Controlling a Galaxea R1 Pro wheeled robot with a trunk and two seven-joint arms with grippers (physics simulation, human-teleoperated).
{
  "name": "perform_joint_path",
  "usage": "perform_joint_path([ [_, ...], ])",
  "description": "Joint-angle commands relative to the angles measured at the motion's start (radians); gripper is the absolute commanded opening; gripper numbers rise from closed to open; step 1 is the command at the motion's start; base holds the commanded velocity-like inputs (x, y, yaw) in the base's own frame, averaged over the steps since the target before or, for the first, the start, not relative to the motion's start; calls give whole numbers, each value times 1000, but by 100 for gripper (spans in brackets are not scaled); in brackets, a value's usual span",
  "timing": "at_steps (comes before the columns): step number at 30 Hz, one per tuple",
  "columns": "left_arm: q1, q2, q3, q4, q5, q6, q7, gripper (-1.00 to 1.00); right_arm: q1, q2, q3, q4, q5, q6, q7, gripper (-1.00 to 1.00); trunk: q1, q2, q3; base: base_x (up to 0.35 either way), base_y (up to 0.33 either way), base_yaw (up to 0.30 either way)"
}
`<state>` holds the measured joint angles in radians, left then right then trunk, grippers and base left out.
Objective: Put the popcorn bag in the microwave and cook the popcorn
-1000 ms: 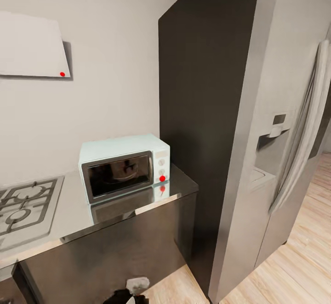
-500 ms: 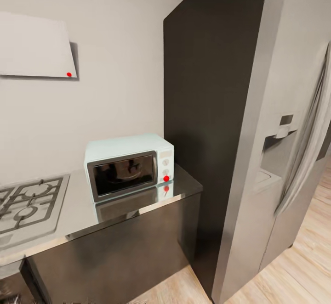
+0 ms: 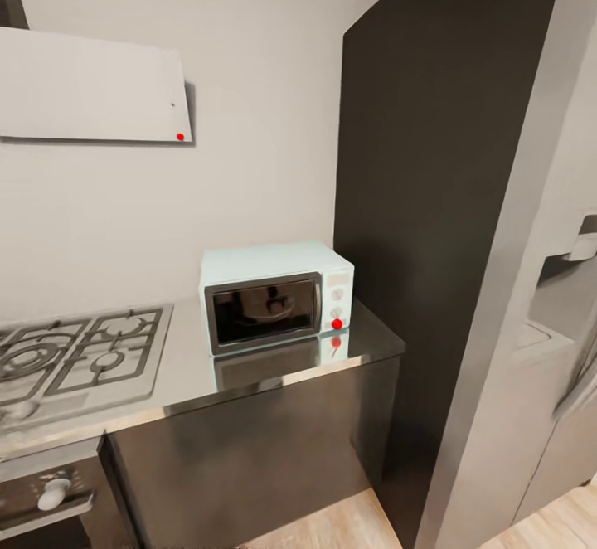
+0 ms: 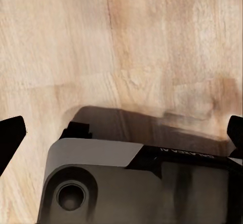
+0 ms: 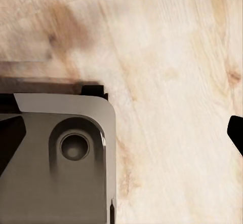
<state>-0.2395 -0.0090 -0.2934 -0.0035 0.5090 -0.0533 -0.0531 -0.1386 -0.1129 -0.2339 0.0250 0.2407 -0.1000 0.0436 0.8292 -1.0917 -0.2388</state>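
Observation:
The pale mint-blue microwave [image 3: 276, 296] stands with its dark glass door closed at the right end of the glossy grey countertop [image 3: 249, 375], against the wall. A red dot marks its lower knob. The popcorn bag is out of view. In the left wrist view my left gripper [image 4: 121, 135] is open, its dark fingertips [image 4: 10, 138] far apart over the wooden floor. The right wrist view has my right gripper [image 5: 124, 135] open too, hanging above the floor with nothing between its fingers.
A steel gas hob [image 3: 79, 354] lies left of the microwave, under a white hood [image 3: 91, 85]. A tall dark panel [image 3: 431, 201] and the steel fridge [image 3: 547, 325] stand right of the counter. An oven knob [image 3: 54, 495] shows lower left. My grey base [image 4: 101, 183] is below both grippers.
The head camera has swung left, so the microwave, hob and hood sit further right in the picture. Nothing on the counter has itself moved.

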Motion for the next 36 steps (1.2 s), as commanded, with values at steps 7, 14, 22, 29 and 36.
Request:
perform_joint_path([
  [7, -1, 0, -8, 3, 11, -41, 3, 100, -1, -1, -10, 3, 7, -7, -1, 100, 0, -1, -1, 0, 0, 300],
  [14, 0, -4, -9, 3, 11, -42, 4, 100, -1, -2, -10, 3, 4, -6, -7, 100, 0, -1, -1, 0, 0, 300],
  [22, 0, -5, -9, 4, 11, -42, 4, 100, -1, -2, -10, 6, 3, -3, -7, 100, 0, -1, -1, 0, 0, 300],
  [29, 0, -5, -8, 3, 11, -42, 4, 100, -1, -1, -10, 6, 4, -4, -7, 100, 0, -1, -1, 0, 0, 300],
  [36, 0, -5, -8, 3, 11, -42, 4, 100, -1, -1, -11, 6, 3, -4, -7, 100, 0, -1, -1, 0, 0, 268],
])
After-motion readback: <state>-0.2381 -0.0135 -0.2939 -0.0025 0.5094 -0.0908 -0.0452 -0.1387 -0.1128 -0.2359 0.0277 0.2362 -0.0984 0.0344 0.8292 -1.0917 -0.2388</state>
